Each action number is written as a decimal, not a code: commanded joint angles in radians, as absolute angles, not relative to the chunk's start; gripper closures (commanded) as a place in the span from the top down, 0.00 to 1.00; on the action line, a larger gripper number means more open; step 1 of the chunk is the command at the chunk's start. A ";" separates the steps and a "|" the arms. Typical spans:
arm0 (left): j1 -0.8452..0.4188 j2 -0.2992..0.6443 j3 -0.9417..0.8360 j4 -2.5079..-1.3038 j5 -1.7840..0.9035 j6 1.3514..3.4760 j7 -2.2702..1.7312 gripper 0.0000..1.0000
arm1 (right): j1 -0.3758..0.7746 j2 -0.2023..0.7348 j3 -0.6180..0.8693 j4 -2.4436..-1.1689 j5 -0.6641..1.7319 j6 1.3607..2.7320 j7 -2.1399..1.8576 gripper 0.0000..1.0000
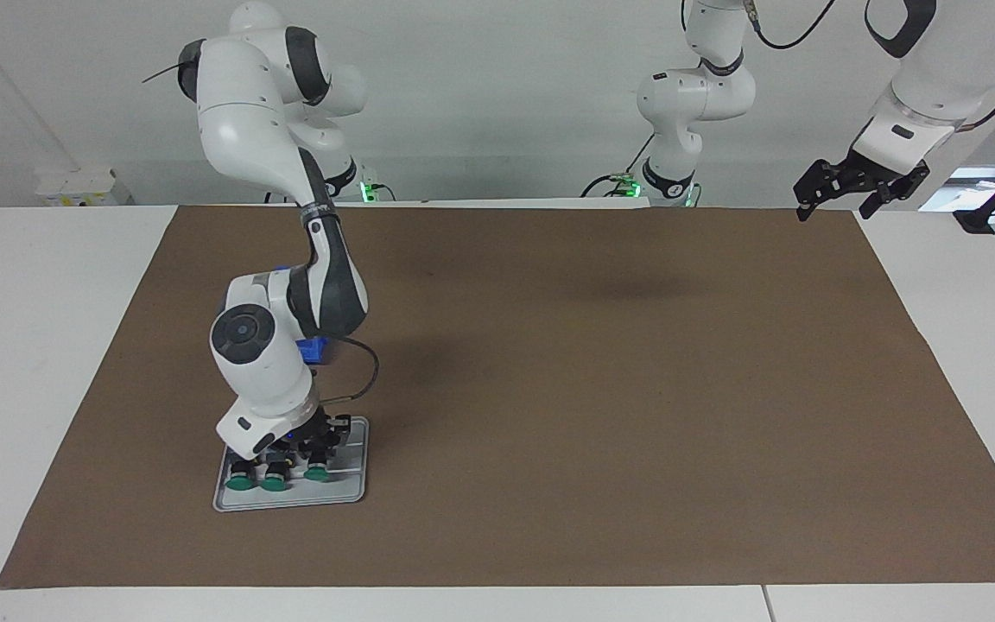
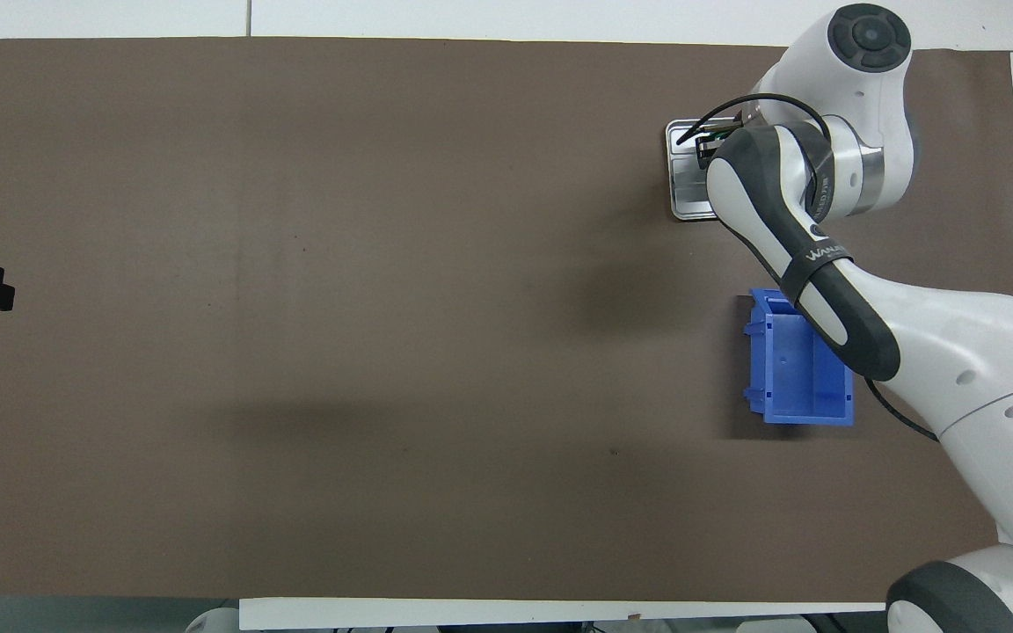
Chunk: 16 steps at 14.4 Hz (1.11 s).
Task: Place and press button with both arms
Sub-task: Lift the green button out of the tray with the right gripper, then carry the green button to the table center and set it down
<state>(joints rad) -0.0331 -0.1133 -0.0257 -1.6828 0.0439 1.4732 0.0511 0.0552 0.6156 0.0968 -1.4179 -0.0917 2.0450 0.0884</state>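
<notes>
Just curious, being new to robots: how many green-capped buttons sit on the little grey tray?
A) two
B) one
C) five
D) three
D: three green-capped buttons line the grey tray edge, under the right claw.

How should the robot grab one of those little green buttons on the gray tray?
Probably by the black barrel just back of the green cap, coming straight down from above. The three buttons lie on their sides in a tight row on the tray, caps facing away from the robots, so only their tops are free. The right end effector is down over them there.
</notes>
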 commanded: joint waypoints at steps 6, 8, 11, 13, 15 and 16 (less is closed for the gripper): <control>-0.031 -0.135 -0.023 -1.707 0.060 1.488 0.051 1.00 | 0.296 0.425 0.107 -1.475 -0.086 1.809 0.654 0.00; -0.029 -0.135 -0.023 -1.707 0.058 1.493 0.052 1.00 | 0.343 0.410 0.138 -1.515 -0.086 1.828 0.852 0.00; -0.029 -0.135 -0.023 -1.707 0.058 1.491 0.051 1.00 | 0.426 0.460 0.173 -1.513 -0.089 1.880 1.226 0.00; -0.029 -0.135 -0.021 -1.707 0.058 1.493 0.051 1.00 | 0.494 0.512 0.173 -1.500 -0.090 1.905 1.474 0.00; -0.029 -0.135 -0.021 -1.707 0.058 1.493 0.052 1.00 | 0.512 0.541 0.173 -1.500 -0.074 2.004 1.824 0.02; -0.029 -0.135 -0.021 -1.707 0.058 1.493 0.052 1.00 | 0.512 0.548 0.173 -1.503 -0.045 2.049 1.965 0.05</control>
<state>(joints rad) -0.0315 -0.1133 -0.0244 -1.6828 0.0440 1.4749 0.0508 0.5273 0.5331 0.1687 -1.5054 -0.0756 1.9891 1.7121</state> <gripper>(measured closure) 0.000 0.568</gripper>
